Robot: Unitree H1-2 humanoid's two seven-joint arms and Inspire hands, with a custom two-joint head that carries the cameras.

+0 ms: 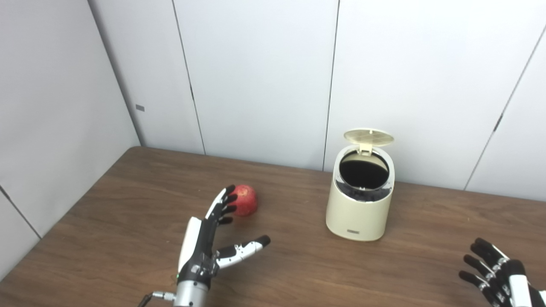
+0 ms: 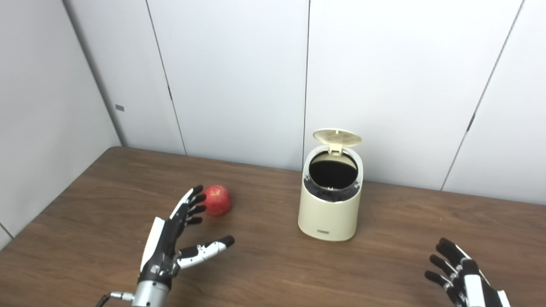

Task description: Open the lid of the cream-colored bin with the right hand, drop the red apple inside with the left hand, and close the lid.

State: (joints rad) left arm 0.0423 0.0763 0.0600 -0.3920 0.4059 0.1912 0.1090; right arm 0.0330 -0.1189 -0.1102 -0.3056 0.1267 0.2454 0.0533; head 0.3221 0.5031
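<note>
Left robot hand (image 1: 204,247): mine, spread wide and holding nothing, fingers (image 1: 226,204) reaching up to the near side of the red apple — whether they touch it I cannot tell; thumb swung out to the right.
Right robot hand (image 1: 497,273): low at the right edge, well apart from everything, fingers apart and empty.
Red apple (image 1: 245,200): on the desk (image 1: 128,204), left of the bin with a clear gap between them.
Cream-colored bin (image 1: 359,209): upright, mouth dark and uncovered.
Lid (image 1: 368,137): already swung up and standing behind the opening, so I judge the opening step done and the pick-up next.
Risk, apple: it is round and free to roll — a push from my fingertips before the thumb closes could send it away across the desk.
Risk, grip: a shallow hold may let it slip on the way over.
Risk, bin: it looks light; knocking its wall or the raised lid could tip it or drop the lid shut early.
</note>
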